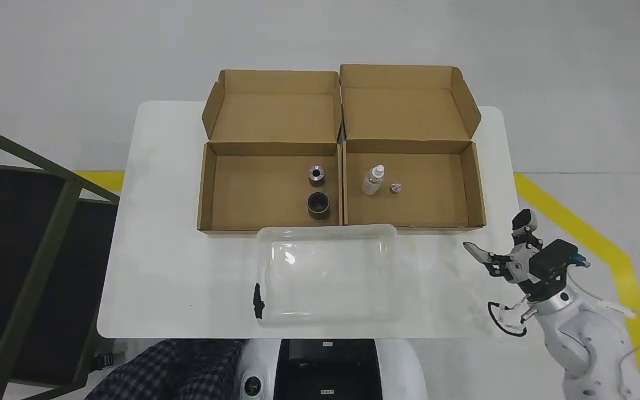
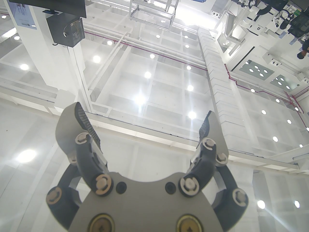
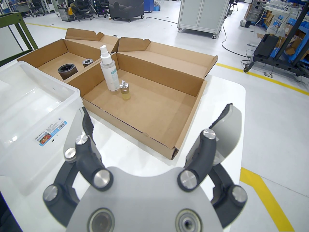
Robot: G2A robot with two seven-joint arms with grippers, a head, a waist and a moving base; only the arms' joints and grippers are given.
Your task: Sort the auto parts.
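Your left gripper [image 2: 144, 119] pointed at the ceiling [image 2: 169, 73], jaws spread and empty. On the table [image 1: 160, 280] you had the clear bin [image 1: 330, 285], the left box [image 1: 240, 195] holding a black ring [image 1: 319, 205] and a metal bushing [image 1: 316, 174], the right box [image 1: 440, 195] (spray bottle [image 1: 373, 180], small capped part [image 1: 396, 186]), and your right gripper [image 3: 157, 119] wide open near the right front corner

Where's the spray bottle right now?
In the top view, the spray bottle stands in the right box, near its left wall, just beside a small metal fitting.
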